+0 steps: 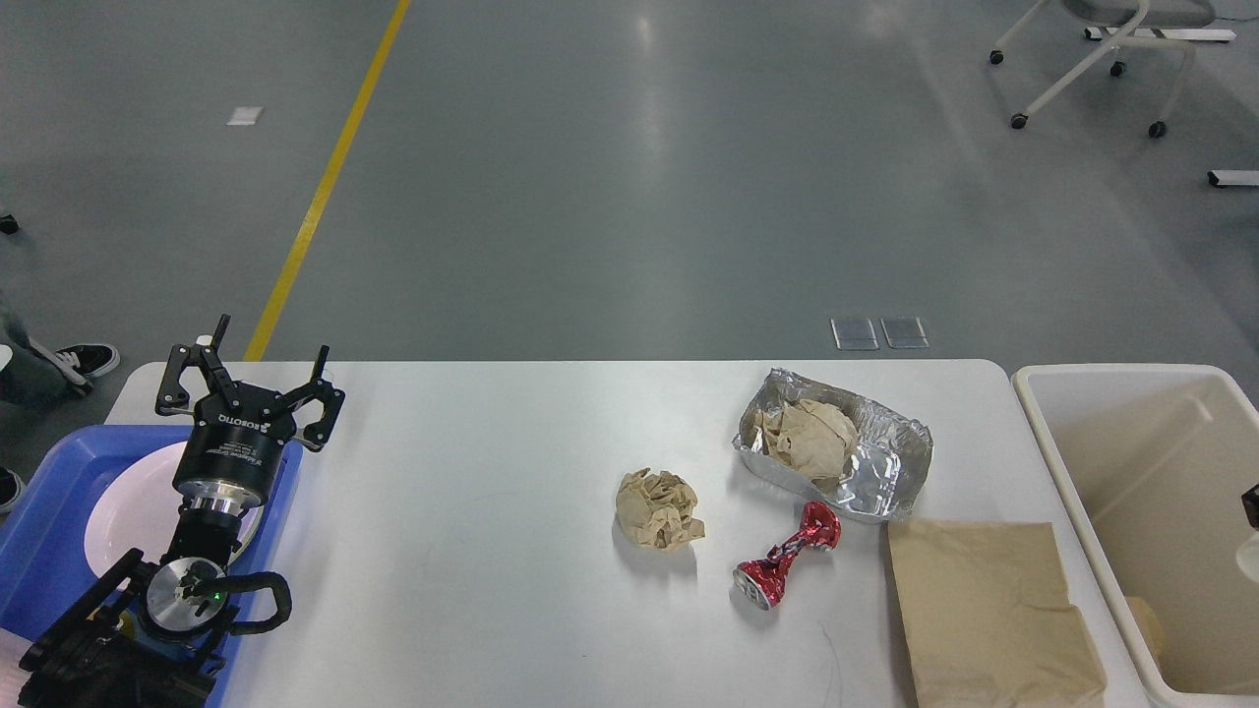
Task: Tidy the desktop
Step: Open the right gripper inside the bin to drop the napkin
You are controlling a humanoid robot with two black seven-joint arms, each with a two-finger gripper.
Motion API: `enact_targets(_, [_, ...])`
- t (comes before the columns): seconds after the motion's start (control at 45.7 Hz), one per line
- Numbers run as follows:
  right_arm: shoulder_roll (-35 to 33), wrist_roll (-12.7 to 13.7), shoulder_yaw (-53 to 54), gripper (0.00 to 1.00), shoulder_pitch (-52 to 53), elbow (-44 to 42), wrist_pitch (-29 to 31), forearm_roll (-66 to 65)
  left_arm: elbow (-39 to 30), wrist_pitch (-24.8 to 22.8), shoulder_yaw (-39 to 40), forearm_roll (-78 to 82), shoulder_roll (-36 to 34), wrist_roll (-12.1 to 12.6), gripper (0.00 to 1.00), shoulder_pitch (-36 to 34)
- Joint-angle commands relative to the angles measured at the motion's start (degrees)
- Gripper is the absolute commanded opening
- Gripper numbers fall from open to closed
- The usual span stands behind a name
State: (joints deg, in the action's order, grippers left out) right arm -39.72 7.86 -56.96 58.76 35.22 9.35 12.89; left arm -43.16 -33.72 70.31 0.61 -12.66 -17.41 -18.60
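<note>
White desktop (472,492); foil tray (890,462) holds crumpled paper (809,440).

On the white desktop (492,472) lie a crumpled ball of brown paper (658,508), a crushed red can (787,568), a foil tray (890,462) holding more crumpled paper, and a flat brown paper bag (993,615) at the near right. The left gripper (248,379) stands with its fingers spread and empty above a blue tray (49,511) that holds a white plate (123,511). A cream bin (1131,472) sits just beside the desktop's right edge
</note>
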Motion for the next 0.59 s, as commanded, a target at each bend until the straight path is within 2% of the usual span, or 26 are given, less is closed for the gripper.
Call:
enact_targets(0.0, [5.6, -0.04, 6.33, 0.0, -11.2, -9.81, -3.45, -0.06, 0.0, 0.05, 0.0, 0.0, 0.0, 0.0, 0.96, -0.03])
enact_targets(0.241, [16.25, -0.12, 8.0, 0.0, -22.2, -21.6, -10.14, 0.21, 0.0, 0.05, 0.0, 0.0, 0.0, 0.0, 0.96, -0.03])
enact_targets(0.525, [17.66, 0.05, 8.0, 0.0, -23.96, -22.3, -13.66, 0.21, 0.0, -0.03, 0.0, 0.0, 0.0, 0.0, 0.96, -0.03])
enact_targets(0.547, [17.66, 0.05, 7.92, 0.03, -23.96, -22.3, -13.74, 0.21, 0.0, 0.05, 0.0, 0.0, 0.0, 0.0, 0.96, -0.03])
enact_targets(0.569, [17.66, 0.05, 7.83, 0.18, -23.87, -22.3, -14.0, 0.21, 0.0, -0.03, 0.0, 0.0, 0.0, 0.0, 0.96, -0.03])
